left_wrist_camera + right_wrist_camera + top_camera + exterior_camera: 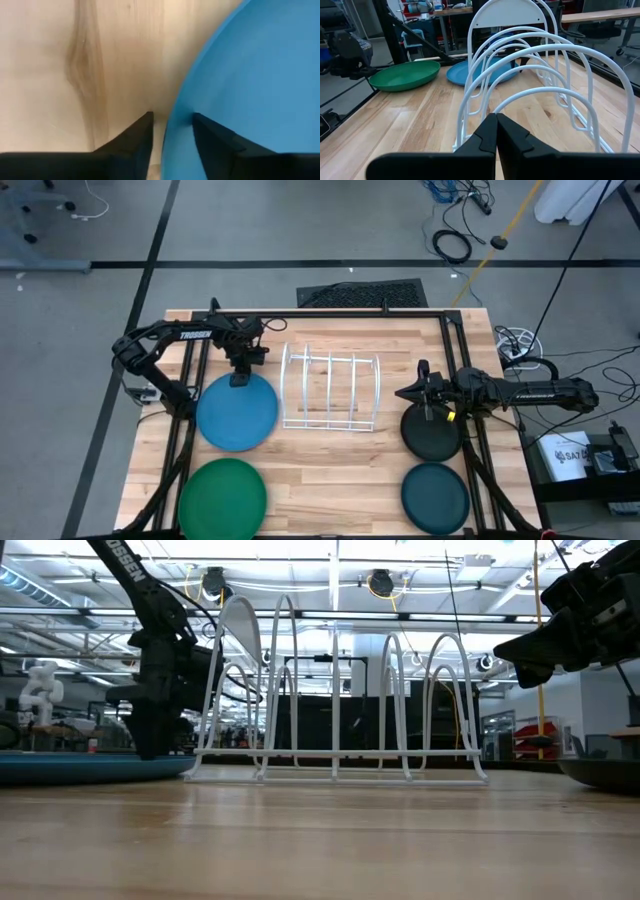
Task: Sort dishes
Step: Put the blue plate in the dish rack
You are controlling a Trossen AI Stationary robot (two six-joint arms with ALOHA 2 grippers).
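The left tool straddled, unclosed, the thin rim of the large bright blue round plastic plate, seemingly light, stiff, slippery.

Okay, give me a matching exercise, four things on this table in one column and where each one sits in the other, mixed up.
Things:
1. bright blue round plastic plate
2. green round plastic plate
3. black round plastic plate
4. white wire rack

Places, in the high view:
A. table middle, between both arms
B. under the right hand, which is shut
C. left near corner
D. its rim between the open fingers of the left hand

Pairs: 1-D, 2-C, 3-B, 4-A
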